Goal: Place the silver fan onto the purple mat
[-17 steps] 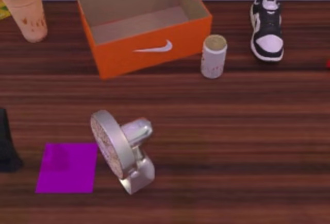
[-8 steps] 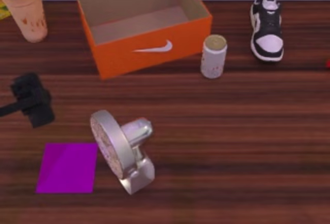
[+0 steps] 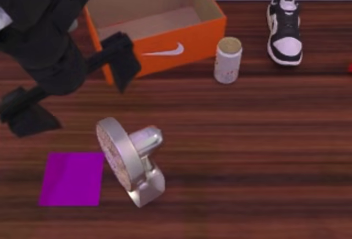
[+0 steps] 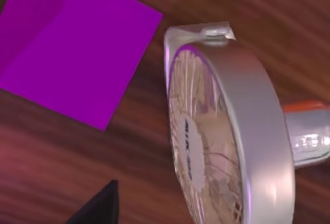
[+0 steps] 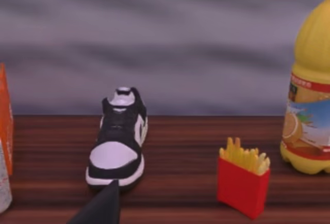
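The silver fan (image 3: 129, 159) stands on the wood table at front left, its round speckled face turned toward the purple mat (image 3: 71, 178), which lies flat just left of it. My left gripper (image 3: 75, 89) hangs open above the table behind the fan, empty, one finger (image 3: 122, 60) near the orange box and the other (image 3: 27, 117) out to the left. The left wrist view looks down on the fan head (image 4: 227, 141) and the mat (image 4: 72, 49), with one dark fingertip (image 4: 100, 208) at the edge. My right arm is out of the top view; one of its fingers (image 5: 103, 206) shows off-centre.
An open orange shoebox (image 3: 159, 49) stands at the back, with a white speckled cup (image 3: 227, 60) to its right and a black-and-white sneaker (image 3: 285, 27) further right. The right wrist view also shows red fries (image 5: 242, 180) and a yellow juice bottle (image 5: 309, 95).
My left arm has swung in from the left edge and risen over the back-left table, now large in the top view with fingers spread. Fan and mat have not moved.
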